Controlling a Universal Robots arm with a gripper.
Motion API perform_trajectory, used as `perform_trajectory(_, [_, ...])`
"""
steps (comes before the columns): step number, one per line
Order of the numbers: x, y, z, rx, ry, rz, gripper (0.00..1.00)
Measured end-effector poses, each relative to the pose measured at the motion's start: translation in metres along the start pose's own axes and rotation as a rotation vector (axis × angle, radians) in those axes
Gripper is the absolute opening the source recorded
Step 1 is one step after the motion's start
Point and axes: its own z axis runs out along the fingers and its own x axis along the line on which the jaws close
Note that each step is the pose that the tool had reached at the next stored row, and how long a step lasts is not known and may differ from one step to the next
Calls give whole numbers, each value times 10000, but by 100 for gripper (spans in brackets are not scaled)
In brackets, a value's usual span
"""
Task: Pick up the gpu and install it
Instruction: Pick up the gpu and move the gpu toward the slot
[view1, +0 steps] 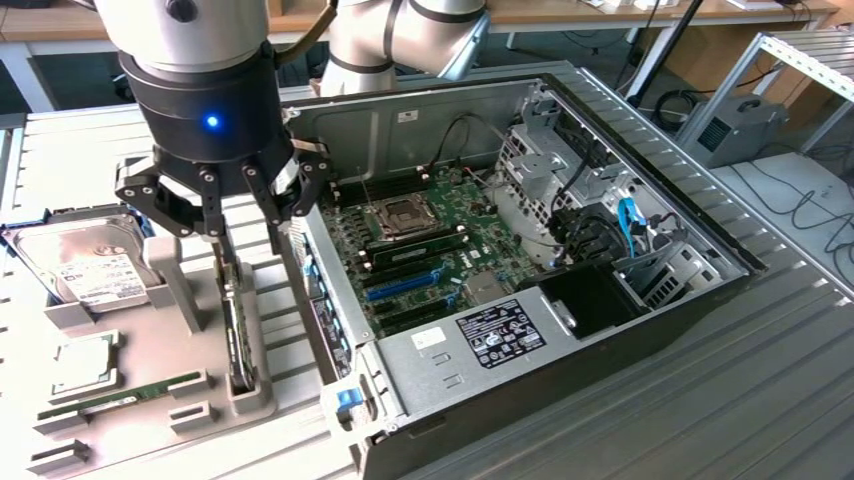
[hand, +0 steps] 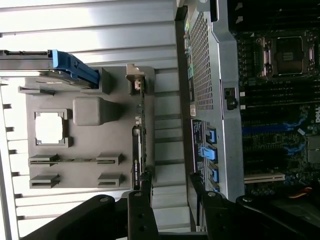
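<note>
1. Exterior view's left: a silver labelled hard drive sits in a grey moulded parts tray; it is not part of the task.
2. Left of centre, lower half: the gpu, a thin flat black expansion card with a silvery metal edge, stands on edge in a tray slot. It is not yet lifted. Its long axis runs up and down the frame, roughly parallel to the adjacent case wall.
3. Upper left: the black multi-fingered gripper hangs above the card's upper end. Its jaws are spread wide and hold nothing. In the wrist view the gpu extends lengthwise straight away from the gripper. It lines up with one finger rather than with the gap between the fingers, so the claw appears to be offset sideways from the card.
4. Centre to the exterior view's right: an open black computer case exposes a green motherboard with vacant blue expansion slots.
</note>
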Motion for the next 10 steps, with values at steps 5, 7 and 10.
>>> perform_trajectory(5, [-1, -1, 16, 0, 0, -2, 42])
perform_trajectory(7, [-1, -1, 24, -1, -1, -2, 42])
perform_trajectory(10, [0, -2, 38, 0, 0, -1, 42])
